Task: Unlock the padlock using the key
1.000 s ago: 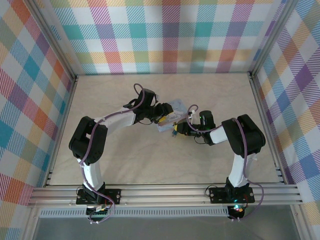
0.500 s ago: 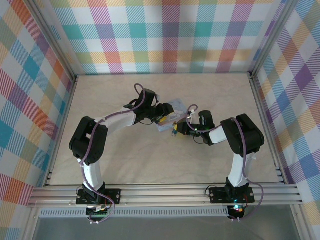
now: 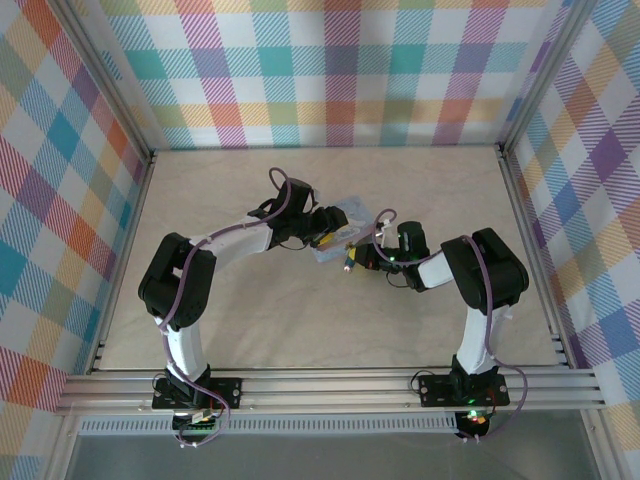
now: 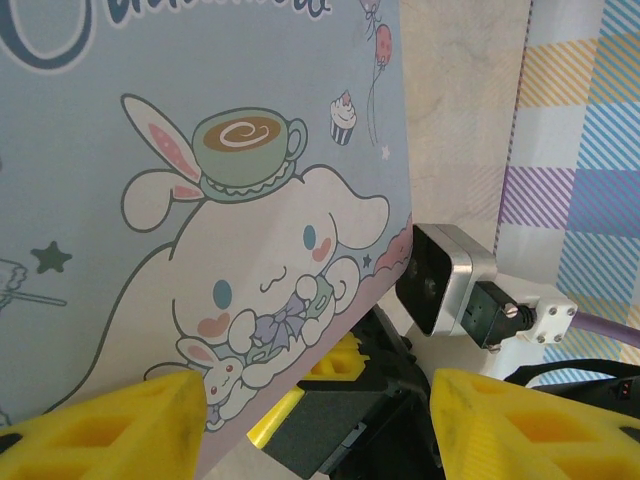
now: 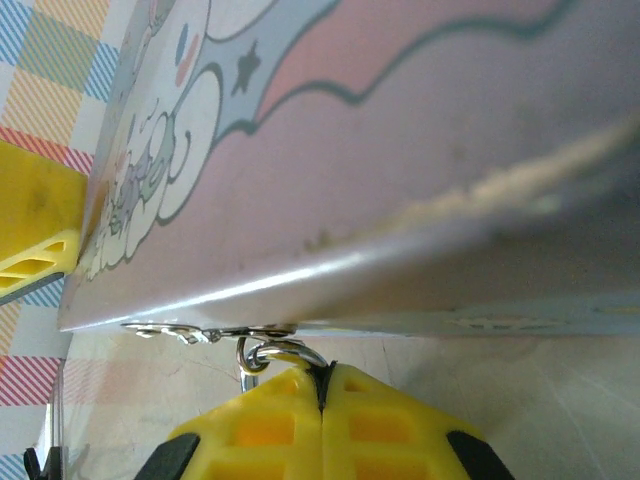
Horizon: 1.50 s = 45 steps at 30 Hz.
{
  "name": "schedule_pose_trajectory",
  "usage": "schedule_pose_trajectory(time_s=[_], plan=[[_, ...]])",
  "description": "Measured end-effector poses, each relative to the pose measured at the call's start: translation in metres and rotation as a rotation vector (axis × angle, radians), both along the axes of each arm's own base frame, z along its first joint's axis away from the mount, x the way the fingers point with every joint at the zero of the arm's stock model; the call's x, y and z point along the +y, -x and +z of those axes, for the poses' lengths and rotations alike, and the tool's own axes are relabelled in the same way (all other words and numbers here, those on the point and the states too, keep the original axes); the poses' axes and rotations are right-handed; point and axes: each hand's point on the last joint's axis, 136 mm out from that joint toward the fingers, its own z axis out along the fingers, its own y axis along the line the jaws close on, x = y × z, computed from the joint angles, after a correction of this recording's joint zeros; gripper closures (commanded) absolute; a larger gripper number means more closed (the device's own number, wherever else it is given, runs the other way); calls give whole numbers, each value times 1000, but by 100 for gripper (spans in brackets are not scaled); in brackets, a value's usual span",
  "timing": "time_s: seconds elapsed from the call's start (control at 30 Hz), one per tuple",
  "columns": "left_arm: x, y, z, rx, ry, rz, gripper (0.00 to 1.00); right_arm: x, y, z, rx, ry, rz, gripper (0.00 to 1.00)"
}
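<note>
Right gripper (image 5: 322, 378) jaws pinched shut on a metal loop (image 5: 285, 352) under the tin (image 5: 400, 150); left gripper (image 4: 315, 392) jaws gaping; unlocking seems unfinished.

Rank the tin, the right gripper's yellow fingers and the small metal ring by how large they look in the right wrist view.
1. tin, by far the largest.
2. yellow fingers of the right gripper; being near the camera enlarges them.
3. metal ring, pinched at their tips, the smallest.
</note>
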Motion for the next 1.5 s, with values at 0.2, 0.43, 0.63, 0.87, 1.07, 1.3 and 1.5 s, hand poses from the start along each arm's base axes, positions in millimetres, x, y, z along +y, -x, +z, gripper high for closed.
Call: schedule_pose_trajectory(time_s=[0.2, 0.43, 0.63, 0.87, 1.07, 1.3, 1.5], plan=[[0, -1, 0, -7, 5, 0, 39, -4, -2, 1, 7, 3, -38, 100], [-3, 0, 0, -16, 3, 0, 39, -7, -4, 2, 37, -16, -89, 100], [-6, 1, 1, -26, 4, -3, 39, -11, -7, 3, 55, -27, -134, 100], [-8, 2, 1, -30, 5, -8, 39, -16, -10, 6, 66, -34, -190, 100], [-9, 3, 1, -31, 6, -9, 39, -21, -16, 11, 63, -36, -238, 100], [-9, 3, 1, -32, 7, -10, 38, -26, -21, 16, 44, -29, -276, 100], [-9, 4, 2, -36, 8, -11, 35, -30, -21, 20, 36, -14, -294, 100]])
